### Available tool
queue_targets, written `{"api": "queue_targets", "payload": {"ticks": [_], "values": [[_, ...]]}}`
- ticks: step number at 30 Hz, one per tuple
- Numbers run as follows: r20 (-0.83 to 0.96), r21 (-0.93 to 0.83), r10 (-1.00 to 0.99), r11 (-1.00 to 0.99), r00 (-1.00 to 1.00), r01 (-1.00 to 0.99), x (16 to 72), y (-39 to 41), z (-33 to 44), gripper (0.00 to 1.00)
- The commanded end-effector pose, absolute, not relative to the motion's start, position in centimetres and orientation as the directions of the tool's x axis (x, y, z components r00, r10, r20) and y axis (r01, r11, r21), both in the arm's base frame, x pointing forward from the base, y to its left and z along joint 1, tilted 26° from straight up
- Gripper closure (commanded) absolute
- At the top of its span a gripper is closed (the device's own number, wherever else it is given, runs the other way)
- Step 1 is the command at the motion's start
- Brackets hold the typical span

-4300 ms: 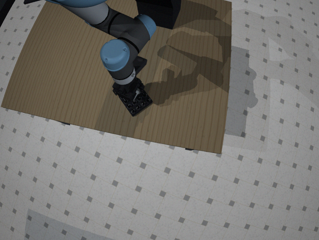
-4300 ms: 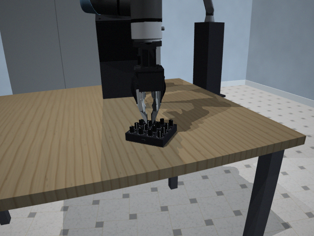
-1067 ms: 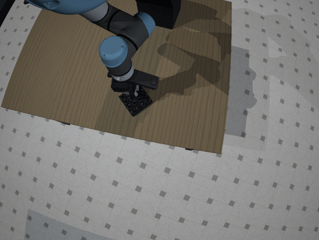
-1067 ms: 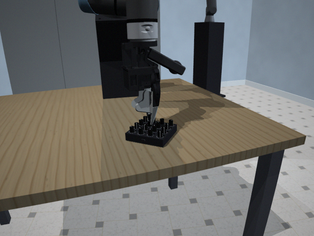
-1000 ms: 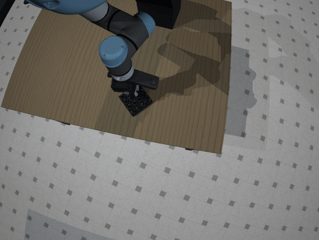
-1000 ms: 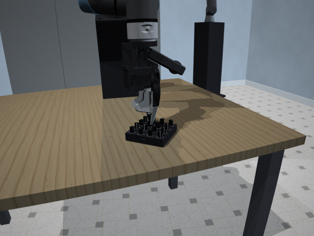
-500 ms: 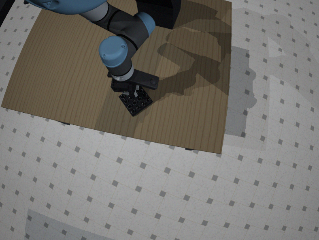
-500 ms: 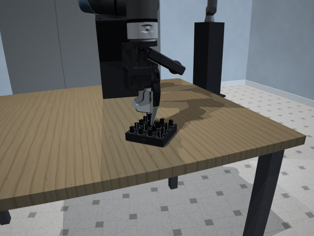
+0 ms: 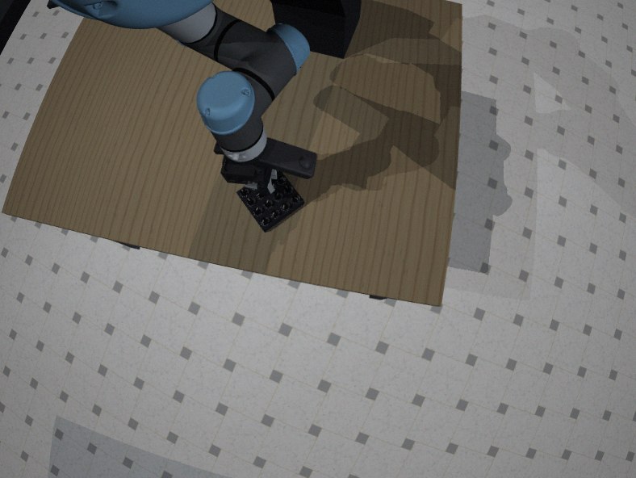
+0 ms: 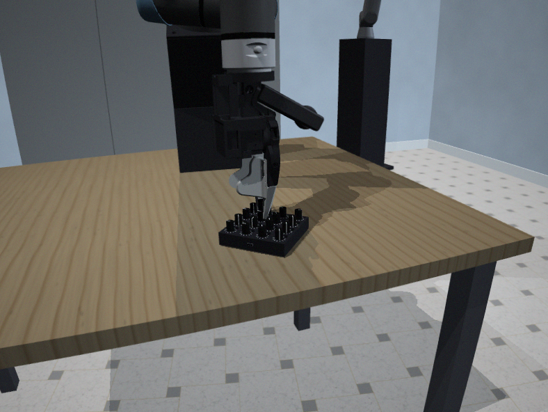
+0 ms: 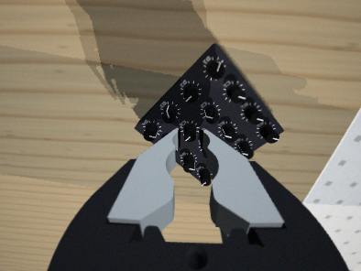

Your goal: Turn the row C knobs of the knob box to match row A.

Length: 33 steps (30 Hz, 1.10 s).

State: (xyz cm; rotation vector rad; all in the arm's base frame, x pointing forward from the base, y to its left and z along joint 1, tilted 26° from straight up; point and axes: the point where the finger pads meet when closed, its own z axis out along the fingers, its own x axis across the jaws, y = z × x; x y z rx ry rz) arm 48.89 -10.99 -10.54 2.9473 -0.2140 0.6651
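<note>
Though barely legible, white labels (image 11: 207,59) near knobs (image 9: 265,221) (image 10: 262,230) (image 11: 215,70), 1 within the open gripper (image 9: 270,191) (image 10: 263,216) (image 11: 190,130).

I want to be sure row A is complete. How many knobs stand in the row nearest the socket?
4: one at the left end, two mid-row, one at the near corner in the exterior view. None seems hidden there.

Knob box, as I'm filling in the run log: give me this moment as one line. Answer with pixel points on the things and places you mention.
gripper (image 9: 269,190) (image 10: 264,215) (image 11: 190,130): fingertips either side of one knob (image 11: 189,134) | grip: unclear | knob box (image 9: 265,229) (image 10: 266,249) (image 11: 204,84): flat on table (image 9: 128,154) (image 10: 110,266) (image 11: 37,206)
</note>
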Motion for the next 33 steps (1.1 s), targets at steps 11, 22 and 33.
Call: {"api": "queue_targets", "payload": {"ticks": [11,22,33], "values": [[0.435,0.079,-0.112,-0.984,0.894,-0.162,48.0,-10.7,-8.5,0.89],[0.435,0.079,-0.112,-0.984,0.894,-0.162,47.3,-10.5,-7.1,0.89],[0.435,0.079,-0.112,-0.984,0.894,-0.162,47.3,-10.5,-7.1,0.89]]}}
